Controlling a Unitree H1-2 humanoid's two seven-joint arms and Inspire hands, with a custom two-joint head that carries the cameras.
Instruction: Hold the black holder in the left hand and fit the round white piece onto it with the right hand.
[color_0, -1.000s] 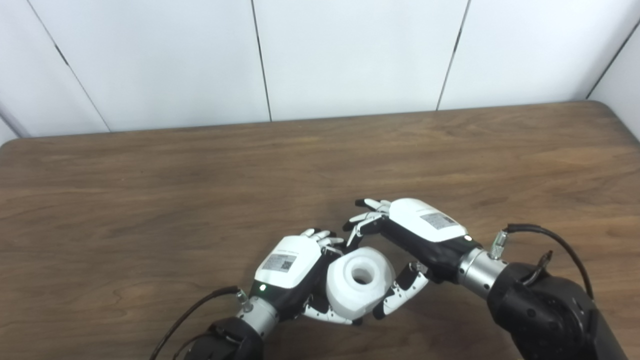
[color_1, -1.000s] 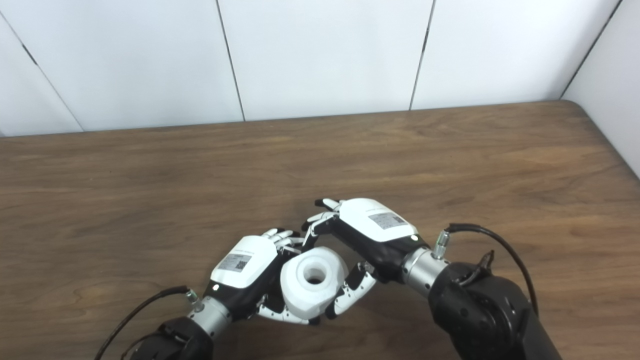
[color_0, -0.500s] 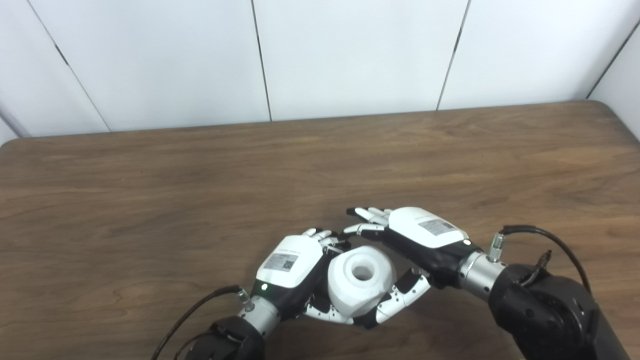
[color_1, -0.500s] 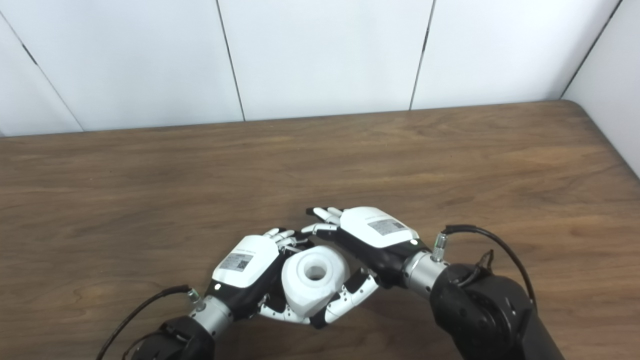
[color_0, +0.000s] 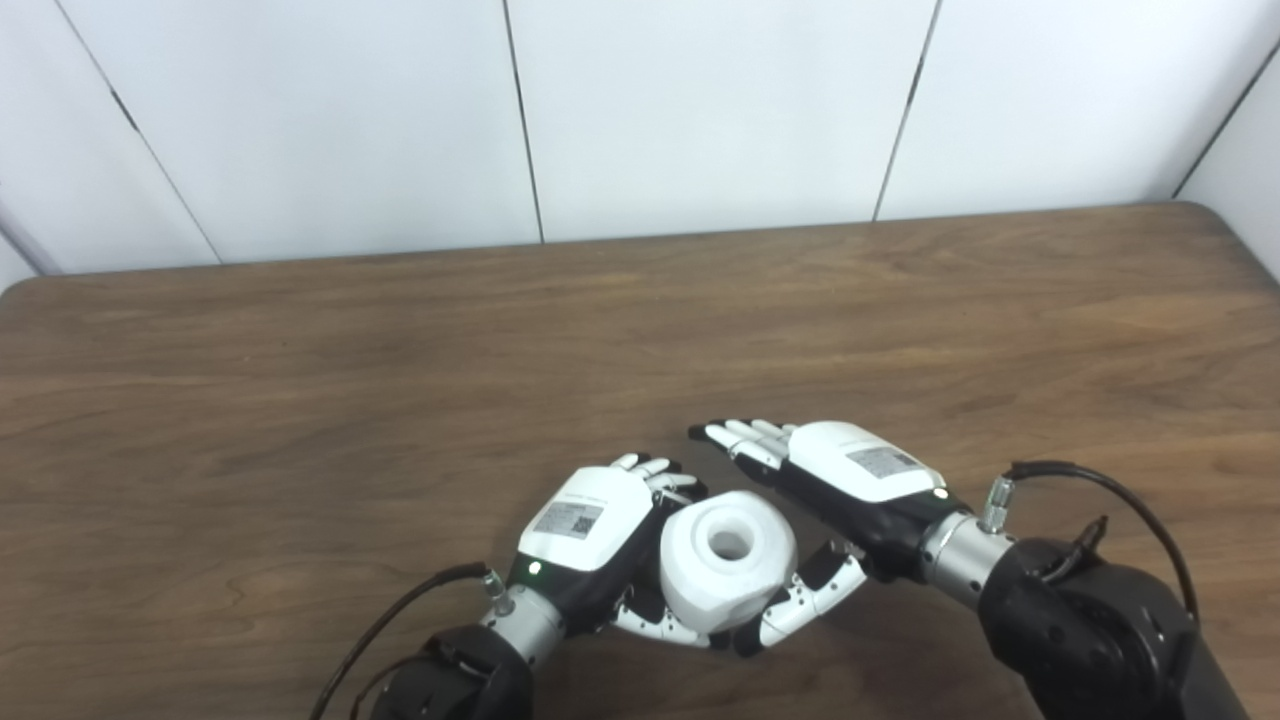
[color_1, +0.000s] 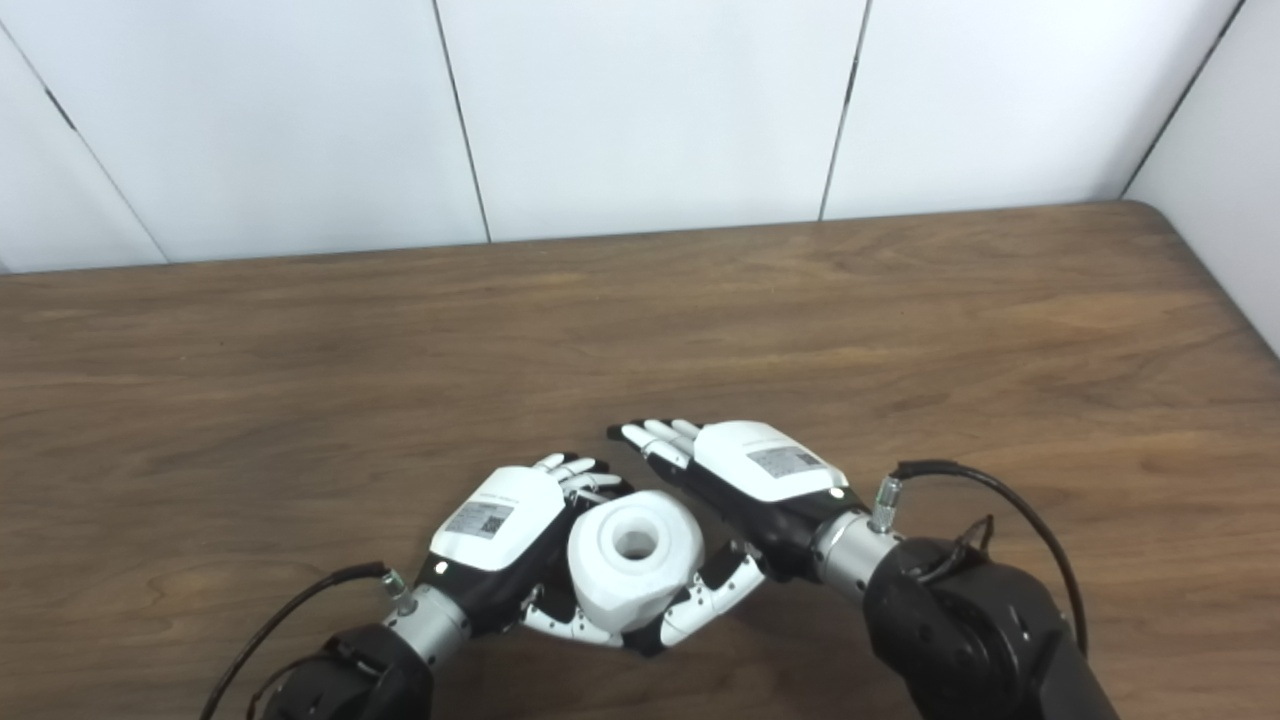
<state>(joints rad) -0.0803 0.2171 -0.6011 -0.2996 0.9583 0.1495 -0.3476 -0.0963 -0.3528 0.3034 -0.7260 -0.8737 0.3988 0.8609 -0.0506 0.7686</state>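
The round white piece (color_0: 728, 565), with a hole in its top, sits in my left hand (color_0: 590, 520). That hand's fingers and thumb are curled around its base. The black holder is almost wholly hidden under the white piece and the left hand. My right hand (color_0: 850, 475) lies just right of the white piece, open, with its fingers (color_0: 735, 437) stretched out flat past the piece's far side. Its thumb (color_0: 805, 600) reaches under the piece's lower right side; I cannot tell whether it touches. The same scene shows in the right eye view, with the white piece (color_1: 635, 560) between both hands.
The brown wooden table (color_0: 400, 340) stretches wide to the left, right and back. White wall panels (color_0: 700, 110) stand behind its far edge. Black cables (color_0: 1090, 480) loop off both wrists near the front.
My right hand's fingers have uncurled from the far side of the white piece and straightened, and the hand has sunk a little. The left hand and the white piece have hardly moved.
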